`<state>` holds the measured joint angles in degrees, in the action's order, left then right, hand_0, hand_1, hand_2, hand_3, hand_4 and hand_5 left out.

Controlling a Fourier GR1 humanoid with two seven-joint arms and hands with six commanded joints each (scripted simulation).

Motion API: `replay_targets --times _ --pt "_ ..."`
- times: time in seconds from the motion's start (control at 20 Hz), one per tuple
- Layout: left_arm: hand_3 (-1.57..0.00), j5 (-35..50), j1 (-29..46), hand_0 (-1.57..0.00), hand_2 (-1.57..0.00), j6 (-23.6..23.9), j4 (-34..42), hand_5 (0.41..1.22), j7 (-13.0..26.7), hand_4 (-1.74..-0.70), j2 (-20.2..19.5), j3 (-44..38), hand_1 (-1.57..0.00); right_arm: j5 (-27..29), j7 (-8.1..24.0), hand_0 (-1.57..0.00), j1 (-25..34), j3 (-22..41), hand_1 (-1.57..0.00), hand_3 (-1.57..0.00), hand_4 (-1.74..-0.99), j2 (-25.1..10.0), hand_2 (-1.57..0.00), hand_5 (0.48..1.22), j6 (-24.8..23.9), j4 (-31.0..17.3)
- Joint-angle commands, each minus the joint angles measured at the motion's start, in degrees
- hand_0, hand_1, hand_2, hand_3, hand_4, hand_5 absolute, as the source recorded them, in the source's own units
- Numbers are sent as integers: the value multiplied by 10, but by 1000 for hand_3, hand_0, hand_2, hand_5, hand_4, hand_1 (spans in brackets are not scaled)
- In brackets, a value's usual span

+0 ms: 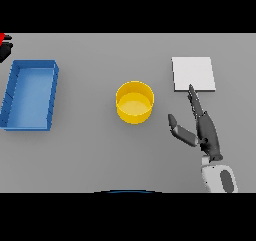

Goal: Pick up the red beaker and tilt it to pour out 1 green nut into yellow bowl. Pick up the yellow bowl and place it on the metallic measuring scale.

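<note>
Yellow bowl (135,102) upright at frame centre on the grey table (95,150), nothing visible inside it. Metallic measuring scale (193,74) flat at upper right, well apart from the bowl. Right hand (204,127) at lower right, released, fingers straight, one fingertip touching the scale's near edge, thumb splayed toward the bowl without reaching it. Blue tray (30,95) at far left, clear of the bowl. Red beaker (2,37) barely visible at the upper left edge, left hand (5,50) dark beside it; grip impossible to tell.
</note>
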<state>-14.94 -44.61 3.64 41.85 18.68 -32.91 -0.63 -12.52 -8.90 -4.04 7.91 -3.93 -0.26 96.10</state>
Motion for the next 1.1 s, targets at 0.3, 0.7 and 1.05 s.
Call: replay_targets --times 0.3,0.7,1.05 --pt "-1571 30 121 -1571 -1571 31 153 925 86 -1741 22 3 -1571 1 -3 1 -5 0 1 1 -1157 3 1 671 -2 4" --pt "-431 96 161 -481 -418 -109 239 651 113 -915 -13 11 -440 7 -4 1 -5 -3 1 1 -1155 -1 1 670 3 -2" --pt "-90 49 155 -100 -87 -100 219 631 100 -783 -17 40 -91 -19 15 1 1 4 1 1 -1154 0 1 657 -13 2"
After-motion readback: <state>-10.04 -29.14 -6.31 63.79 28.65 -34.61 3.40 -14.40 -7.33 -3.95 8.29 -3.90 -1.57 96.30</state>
